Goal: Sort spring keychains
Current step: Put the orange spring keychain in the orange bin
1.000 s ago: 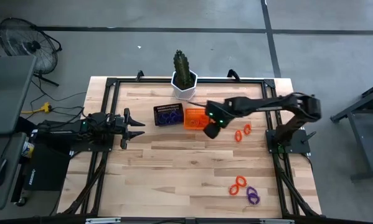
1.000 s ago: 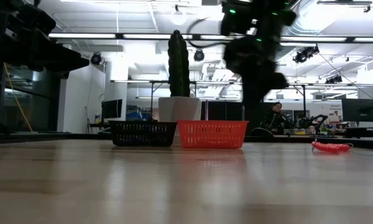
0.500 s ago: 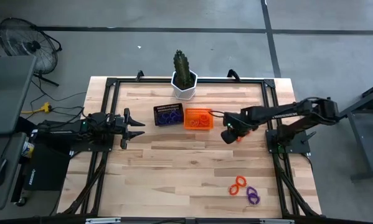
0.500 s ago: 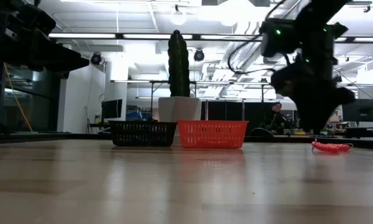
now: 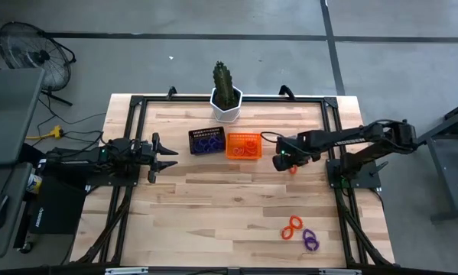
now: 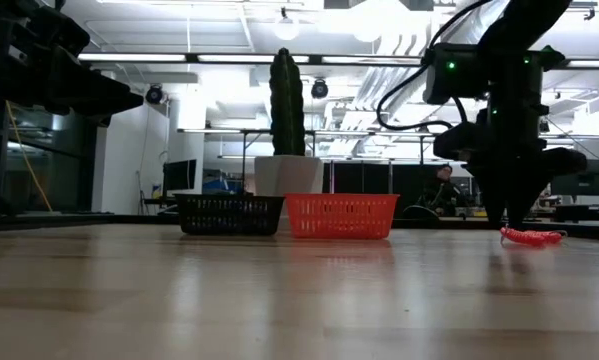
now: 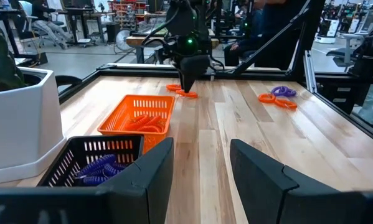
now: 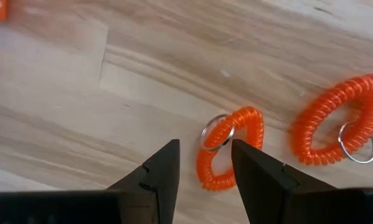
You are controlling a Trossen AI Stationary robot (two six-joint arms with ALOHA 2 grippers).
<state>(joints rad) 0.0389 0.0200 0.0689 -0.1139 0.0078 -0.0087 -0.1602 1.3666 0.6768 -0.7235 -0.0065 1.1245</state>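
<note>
Two orange spring keychains (image 8: 230, 149) (image 8: 339, 127) lie flat on the wood right of the orange mesh basket (image 5: 243, 145). My right gripper (image 8: 205, 152) points down just above the nearer one, open, with its fingertips beside that keychain's metal ring (image 8: 216, 132); nothing is between them. In the low view it (image 6: 507, 215) hangs close over the table next to the keychain (image 6: 531, 236). Orange coils lie in the orange basket and purple coils in the black mesh basket (image 5: 206, 141). My left gripper (image 5: 167, 156) waits open at the table's left, pointing level.
Two orange keychains (image 5: 293, 227) and two purple ones (image 5: 311, 241) lie near the table's near right corner. A potted cactus in a white pot (image 5: 226, 95) stands at the far edge behind the baskets. Bare wood spreads across the middle and near left.
My right gripper has swung from beside the orange basket toward the table's right edge and come down, rolling about its own axis. It now hangs low over the two orange keychains. Its finger gap looks unchanged. Nothing on the table has moved.
</note>
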